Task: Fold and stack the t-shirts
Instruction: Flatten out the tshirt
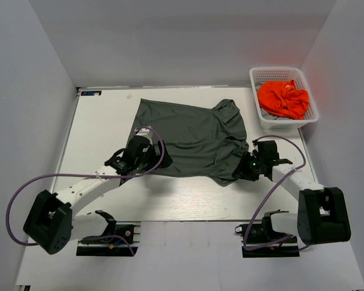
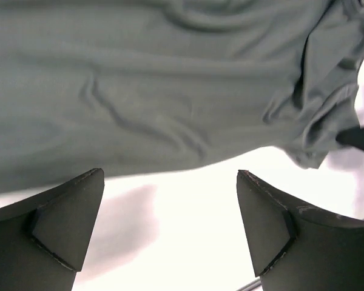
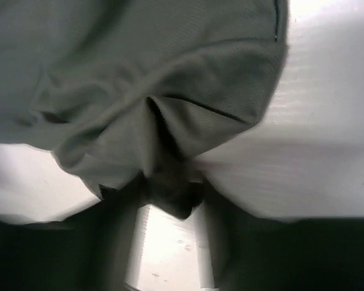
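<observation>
Left tool [image 2: 170,175] jaws apart at grey t-shirt [image 1: 188,136] hem; right tool [image 3: 170,200] astride bunched fabric, clamp unclear.

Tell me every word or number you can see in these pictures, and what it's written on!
No text can be read in any view.
The small dark sticker at the far left corner of the table: too small to read.
On the grey t-shirt: no print or label shows.
On the orange t-shirt in the white basket: no print shows.
</observation>
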